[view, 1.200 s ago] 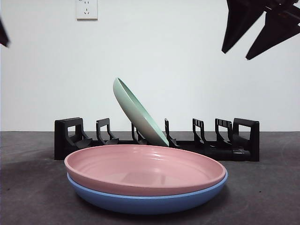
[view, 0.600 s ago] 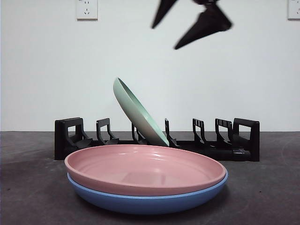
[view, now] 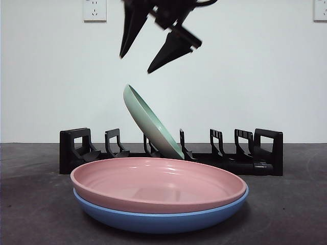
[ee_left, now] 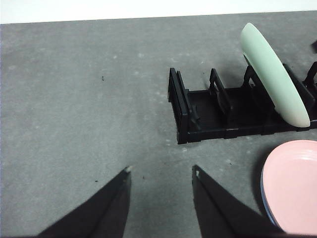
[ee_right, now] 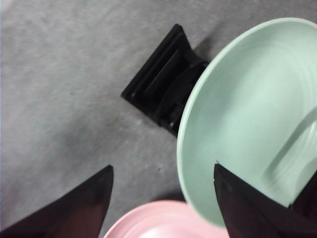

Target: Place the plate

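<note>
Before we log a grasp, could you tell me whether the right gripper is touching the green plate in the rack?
Apart. The front view shows the right gripper with open jaws hanging above the green plate, white wall plainly visible between them.

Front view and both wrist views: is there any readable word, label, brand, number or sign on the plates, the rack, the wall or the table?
None can be read.
green plate, pink plate, blue plate: plain glaze, no print showing.
black rack: no label or marking visible.
wall outlet: socket holes only, no text.
table: bare grey surface with specks.
right gripper and left gripper: plain black.
</note>
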Available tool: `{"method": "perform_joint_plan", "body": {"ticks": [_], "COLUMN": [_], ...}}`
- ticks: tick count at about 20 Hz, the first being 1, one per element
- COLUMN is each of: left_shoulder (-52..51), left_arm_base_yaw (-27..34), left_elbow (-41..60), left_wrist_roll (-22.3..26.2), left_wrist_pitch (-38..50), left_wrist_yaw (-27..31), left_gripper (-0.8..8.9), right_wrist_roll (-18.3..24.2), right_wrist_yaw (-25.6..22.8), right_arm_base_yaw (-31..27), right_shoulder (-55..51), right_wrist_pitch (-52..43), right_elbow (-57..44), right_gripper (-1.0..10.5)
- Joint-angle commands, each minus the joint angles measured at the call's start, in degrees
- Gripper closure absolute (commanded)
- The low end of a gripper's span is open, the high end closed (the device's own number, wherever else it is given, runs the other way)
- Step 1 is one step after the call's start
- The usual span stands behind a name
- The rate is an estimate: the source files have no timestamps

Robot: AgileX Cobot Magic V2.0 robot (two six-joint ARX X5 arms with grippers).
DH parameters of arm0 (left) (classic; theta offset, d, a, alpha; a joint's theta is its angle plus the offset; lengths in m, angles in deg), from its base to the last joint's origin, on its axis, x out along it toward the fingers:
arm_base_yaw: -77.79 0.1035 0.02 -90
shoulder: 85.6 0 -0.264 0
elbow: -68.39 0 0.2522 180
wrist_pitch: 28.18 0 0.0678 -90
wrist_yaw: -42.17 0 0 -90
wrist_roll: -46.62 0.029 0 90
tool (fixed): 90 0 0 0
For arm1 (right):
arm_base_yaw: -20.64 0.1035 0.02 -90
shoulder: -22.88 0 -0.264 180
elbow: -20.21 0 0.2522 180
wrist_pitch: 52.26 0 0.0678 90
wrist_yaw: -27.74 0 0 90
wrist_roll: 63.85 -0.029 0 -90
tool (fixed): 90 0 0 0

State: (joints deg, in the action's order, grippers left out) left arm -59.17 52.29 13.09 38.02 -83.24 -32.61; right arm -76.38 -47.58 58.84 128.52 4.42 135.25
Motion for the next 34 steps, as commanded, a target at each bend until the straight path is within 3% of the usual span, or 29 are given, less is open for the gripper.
{"method": "perform_joint_plan", "body": {"ticks": [1, 10, 13, 18, 34], "left_shoulder": [0.0, 0.0, 0.0, 0.0, 0.0], "left_arm_base_yaw": [-0.1, -0.1, -0.1, -0.1, -0.1], "left_elbow": [-1.0, -1.0, -1.0, -1.0, -1.0], "left_wrist_roll": [0.0, 0.0, 0.0, 0.0, 0.0], "left_wrist_pitch": [0.0, 0.0, 0.2, 0.1, 0.1], "left_wrist_yaw": [0.2, 0.2, 0.2, 0.2, 0.2], "left_gripper": [6.19, 6.19, 6.19, 6.22, 6.22], "right_wrist_roll": [0.9, 1.0, 1.3, 1.4, 3.2], "right_wrist_yaw": [-1.7, -3.0, -2.9, -2.5, 1.9], "right_arm_base_yaw": [1.0, 1.4, 1.4, 1.6, 2.9], "right_shoulder": [2.9, 8.4, 8.5, 8.6, 0.6], "right_wrist_pitch": [-1.6, -5.7, -5.4, -5.2, -5.5], "right_elbow": [2.1, 2.3, 2.3, 2.3, 2.3], "right_gripper": [6.3, 6.9, 8.4, 9.2, 9.3]}}
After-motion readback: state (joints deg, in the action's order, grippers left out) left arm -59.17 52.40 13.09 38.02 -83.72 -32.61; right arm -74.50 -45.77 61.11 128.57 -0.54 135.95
